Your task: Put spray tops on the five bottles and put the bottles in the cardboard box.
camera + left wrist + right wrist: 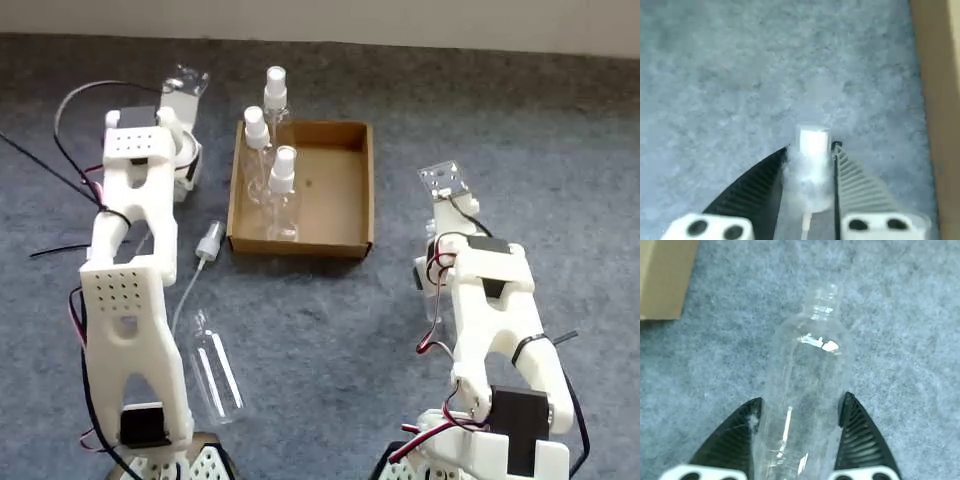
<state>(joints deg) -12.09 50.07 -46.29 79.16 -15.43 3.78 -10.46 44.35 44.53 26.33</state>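
Key relation: the left claw holds a white plastic spray top, and the right claw holds a clear plastic bottle with a bare threaded neck. The two are well apart, with the brown cardboard box between them.
Bottle axis: it runs straight out from the right claw, neck at the far end. I cannot tell whether it touches the surface.
Top axis: the spray head points away from the left claw and its thin tube runs back between the jaws. The tube will likely have to be turned toward the neck.
Left claw: narrow, pinching the spray top on both sides.
Right claw: nearly shut, jaws against the bottle's body.
Done so far: two topped bottles stand in the box's left part. A third stands at its far rim, and whether it is inside or just behind is unclear.
Left over: a loose spray top with tube lies just beside the box, and an uncapped clear bottle lies on its side. Both are nearer the left arm.
Surface: grey felt-like cloth.
Room: a pale band lies past the far edge.
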